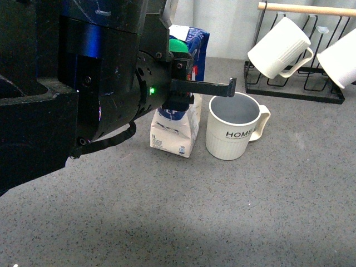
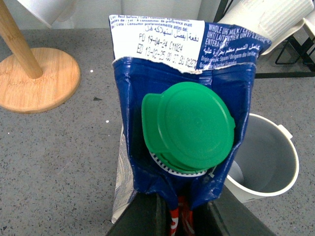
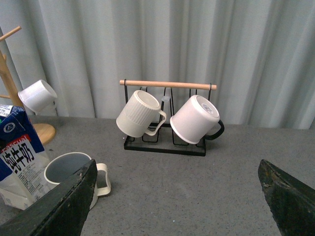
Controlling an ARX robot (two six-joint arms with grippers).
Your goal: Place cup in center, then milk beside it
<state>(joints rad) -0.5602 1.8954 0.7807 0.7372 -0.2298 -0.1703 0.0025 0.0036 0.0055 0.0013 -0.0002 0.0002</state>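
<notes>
The milk (image 1: 177, 132) is a blue-and-white carton with a green screw cap (image 2: 188, 127). Its base is on or just above the grey table, right beside the cup on the cup's left. My left gripper (image 1: 186, 84) is shut on the milk's upper part, and its dark fingers (image 2: 142, 216) pinch the carton below the cap. The cup (image 1: 233, 130) is an off-white mug with "HOME" lettering. It stands upright with its handle to the right and also shows in the left wrist view (image 2: 268, 157). My right gripper (image 3: 177, 206) is open and empty above bare table, away from the cup (image 3: 69, 172) and the milk (image 3: 17, 157).
A black wire rack (image 1: 295, 83) with a wooden bar holds two tilted white mugs (image 3: 140, 114) at the back right. A wooden mug tree (image 2: 34, 73) with a small white cup (image 3: 37, 96) stands at the back left. A curtain hangs behind the table.
</notes>
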